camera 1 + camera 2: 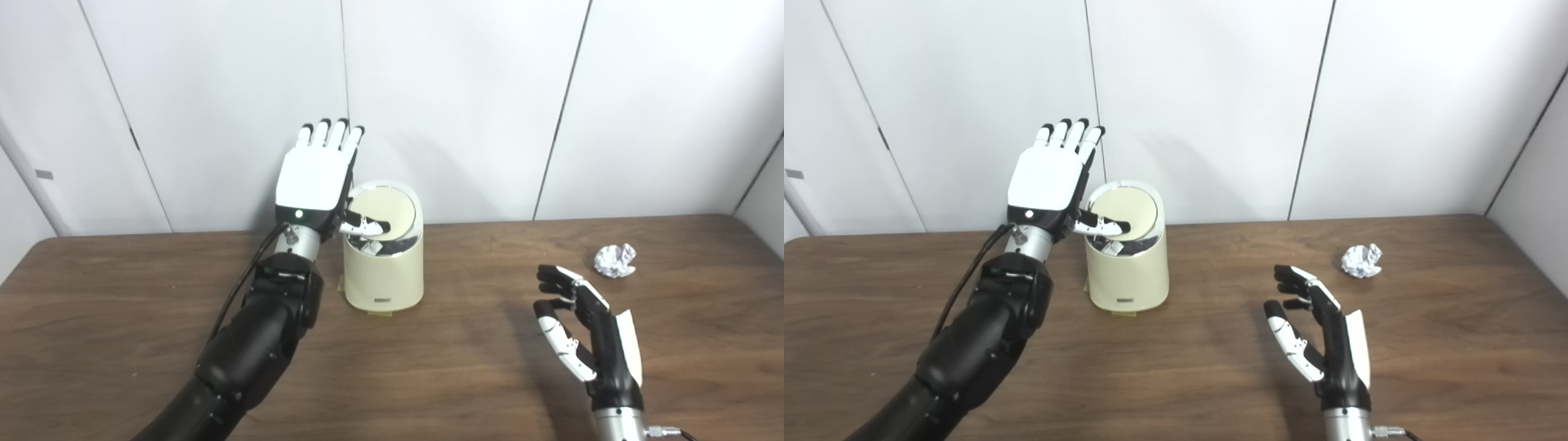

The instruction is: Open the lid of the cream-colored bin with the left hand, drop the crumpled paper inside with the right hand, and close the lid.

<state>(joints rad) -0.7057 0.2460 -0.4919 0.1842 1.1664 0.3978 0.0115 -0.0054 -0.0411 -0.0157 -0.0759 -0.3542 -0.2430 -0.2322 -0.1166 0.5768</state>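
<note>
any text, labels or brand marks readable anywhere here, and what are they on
Small dark label low on the front of the cream-colored bin: there is print, but it is too small and blurred to read.
Left hand: a green light at the wrist, no lettering visible.
Crumpled paper, right hand and table: no text visible.

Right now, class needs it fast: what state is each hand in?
Left hand: open, fingers straight up, thumb resting on the tilted lid of the bin.
Right hand: open, holding nothing; crumpled paper lies apart on the table.
</note>
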